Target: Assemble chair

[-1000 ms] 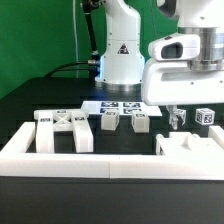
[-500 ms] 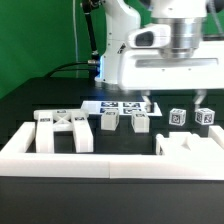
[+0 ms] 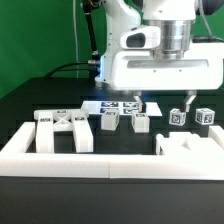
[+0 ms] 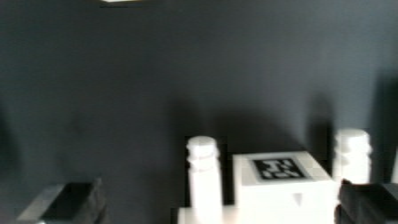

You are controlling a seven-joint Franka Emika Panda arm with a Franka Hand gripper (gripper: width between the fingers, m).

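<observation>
The chair parts lie loose on the black table. A cross-braced frame [image 3: 62, 130] stands at the exterior view's left, with two square posts [image 3: 110, 121] [image 3: 140, 123] beside it. Two small tagged blocks [image 3: 178, 117] [image 3: 206, 116] sit at the right, and a blocky panel piece [image 3: 186, 145] lies in front of them. My gripper [image 3: 163, 105] hangs open just above the table behind the posts, with one finger [image 3: 187, 103] close to the nearer small block. In the wrist view a white tagged part [image 4: 278, 168] with two upright pegs lies below my open gripper [image 4: 217, 205]. Nothing is held.
A long low white border wall [image 3: 100, 162] runs along the front. The marker board [image 3: 118, 104] lies flat behind the posts, partly under my hand. The robot base [image 3: 118, 55] stands at the back with a green backdrop behind it.
My hand has moved toward the exterior view's left, away from the small blocks, and risen a little. The jaws stay open. No part has moved.
</observation>
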